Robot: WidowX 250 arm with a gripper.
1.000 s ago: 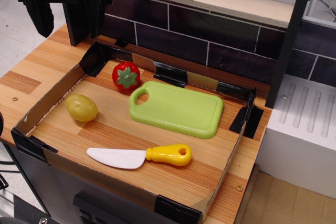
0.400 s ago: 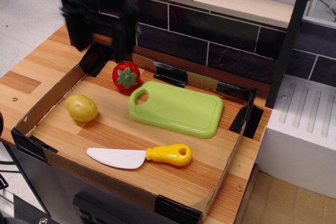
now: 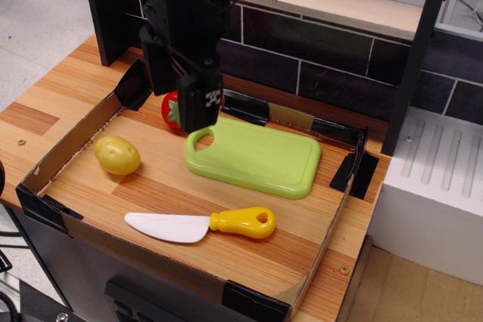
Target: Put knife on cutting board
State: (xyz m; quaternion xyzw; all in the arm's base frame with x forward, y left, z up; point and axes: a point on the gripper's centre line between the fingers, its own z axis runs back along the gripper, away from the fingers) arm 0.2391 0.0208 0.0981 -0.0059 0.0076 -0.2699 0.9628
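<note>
One knife (image 3: 200, 225) lies flat near the bench's front edge, white blade toward the left, yellow handle toward the right, apart from the cutting board (image 3: 255, 156) behind it. Hanging above the board's loop corner toward the back left, the gripper (image 3: 190, 115) carries nothing, and its jaws are wide apart. Judging from this, it should travel forward, descend squarely over the rounded handle, and pinch across its width.
</note>
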